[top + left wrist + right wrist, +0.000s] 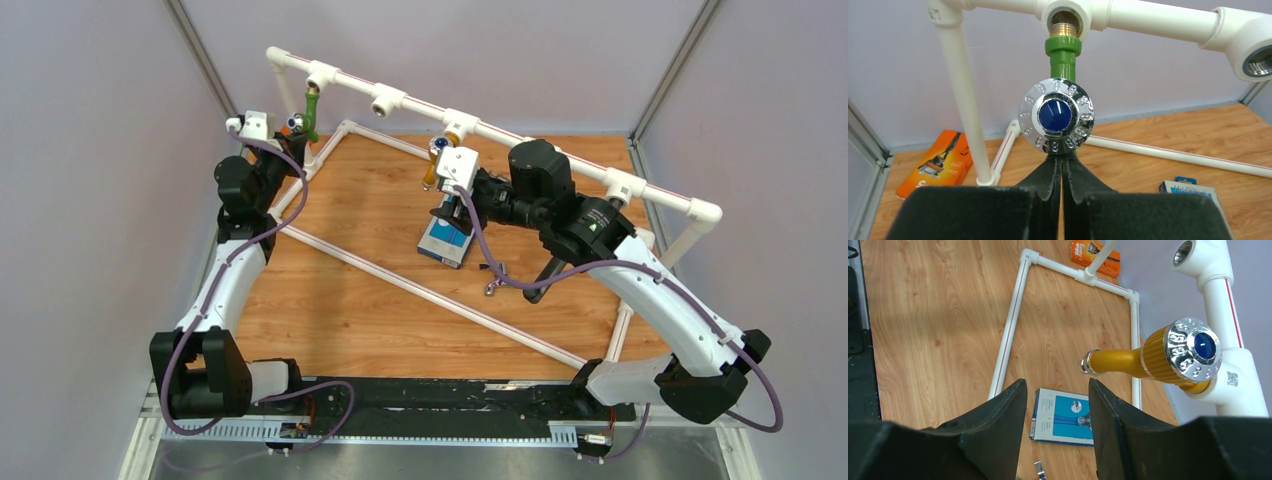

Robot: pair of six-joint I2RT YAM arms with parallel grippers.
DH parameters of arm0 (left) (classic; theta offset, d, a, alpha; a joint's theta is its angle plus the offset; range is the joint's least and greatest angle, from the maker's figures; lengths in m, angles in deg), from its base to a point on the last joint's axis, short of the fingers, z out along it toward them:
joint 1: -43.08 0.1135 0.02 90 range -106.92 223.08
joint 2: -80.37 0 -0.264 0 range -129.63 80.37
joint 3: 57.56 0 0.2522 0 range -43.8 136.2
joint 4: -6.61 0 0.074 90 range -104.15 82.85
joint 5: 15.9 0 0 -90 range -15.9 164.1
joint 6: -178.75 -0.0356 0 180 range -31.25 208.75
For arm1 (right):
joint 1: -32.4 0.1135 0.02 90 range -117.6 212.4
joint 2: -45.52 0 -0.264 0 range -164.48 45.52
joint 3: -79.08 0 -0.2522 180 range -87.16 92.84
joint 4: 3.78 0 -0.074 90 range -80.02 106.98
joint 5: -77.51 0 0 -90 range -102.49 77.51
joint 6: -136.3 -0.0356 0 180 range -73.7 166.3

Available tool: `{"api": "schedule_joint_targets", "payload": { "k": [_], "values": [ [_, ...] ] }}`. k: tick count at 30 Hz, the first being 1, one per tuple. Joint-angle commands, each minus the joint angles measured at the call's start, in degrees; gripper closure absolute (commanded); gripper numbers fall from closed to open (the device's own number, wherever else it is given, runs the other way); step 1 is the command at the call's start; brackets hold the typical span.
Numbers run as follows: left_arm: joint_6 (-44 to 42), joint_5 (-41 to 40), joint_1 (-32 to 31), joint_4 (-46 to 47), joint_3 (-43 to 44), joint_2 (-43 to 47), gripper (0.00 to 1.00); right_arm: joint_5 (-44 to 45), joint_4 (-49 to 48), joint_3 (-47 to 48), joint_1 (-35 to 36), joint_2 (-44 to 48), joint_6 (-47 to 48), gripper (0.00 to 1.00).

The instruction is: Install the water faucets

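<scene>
Already the job is looking mostly done. The green faucet (1064, 55) is hanging from a socket of the white pipe frame (540, 140) near its left end. Its brass thread is showing only a little below the fitting, so it is probably nearly seated. The left gripper (1062, 162) is sitting right under the faucet's chrome knob with its fingers pressed together. They are not pinching the spout behind the knob.

The yellow faucet (1168, 357) is sticking out of a socket further along the frame, apparently screwed home. The right gripper (1057, 385) is hovering just beside it with its fingers spread and holding nothing.

Two empty sockets (387, 101) are remaining on the top rail, but no loose faucet is showing anywhere. A blue-and-white box (445, 242) and a small metal piece (490, 290), too small to identify, are lying on the table (330, 300). What is left is probably a final tightening of the green faucet.
</scene>
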Motion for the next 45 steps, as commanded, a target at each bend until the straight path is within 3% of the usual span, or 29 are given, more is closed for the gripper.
{"api": "schedule_joint_targets", "payload": {
  "k": [1, 4, 7, 12, 19, 25, 29, 30, 33, 35, 38, 40, 45],
  "values": [
    [3.45, 2.17, 0.24, 5.22, 0.88, 0.47, 0.94, 1.62, 4.99, -0.02, 0.41, 0.46, -2.88, 0.48],
    [7.22, 2.18, 0.24, 9.52, -0.51, 0.38, 0.72, 2.05, 4.99, -0.11, 0.84, 0.37, -3.06, 0.44],
    [9.51, 2.53, 0.24, 12.96, -1.84, 0.29, 0.61, 2.32, 4.99, -0.28, 1.11, 0.19, -3.06, 0.43],
    [12.24, 3.24, 0.33, 17.09, -2.37, -0.93, 0.58, 2.32, 5.08, -0.28, 1.29, -0.07, -3.24, 0.43],
    [17.86, -3.61, 0.24, 24.30, -1.84, -5.50, 0.55, 2.50, 5.26, -0.28, 1.64, -0.42, -3.68, 0.43],
    [22.17, -6.00, 0.24, 32.37, -1.14, -9.46, 0.60, 2.58, 5.43, -0.28, 1.81, -0.51, -3.59, 0.43],
    [23.22, -4.33, 0.24, 35.63, -0.08, -11.74, 0.83, 2.67, 5.52, -0.28, 1.99, -0.60, -3.68, 0.43],
    [23.83, -4.07, 0.24, 37.38, -0.52, -12.01, 0.98, 2.76, 5.61, -0.11, 1.99, -0.60, -3.59, 0.43],
    [24.45, -4.50, 0.24, 38.81, -3.15, -10.26, 1.00, 3.99, 5.96, -0.19, 1.99, -0.16, -3.59, 0.43],
    [24.89, -5.73, 0.33, 36.97, -4.91, -7.72, 1.00, 4.69, 6.22, 0.33, 1.99, 0.10, -3.67, 0.43],
    [26.12, -9.49, 0.59, 23.84, -5.97, -2.88, 1.00, 5.40, 6.57, 1.12, 1.99, 0.98, -4.03, 0.41],
    [25.08, -11.52, 0.59, 15.22, -6.32, 0.90, 1.00, 5.40, 7.10, 1.56, 2.08, 2.03, -3.94, 0.34],
    [24.10, -14.08, 0.86, 4.63, -10.44, 10.57, 1.00, 5.40, 7.37, 3.32, 1.99, 4.93, -3.94, 0.20]
  ]
}}
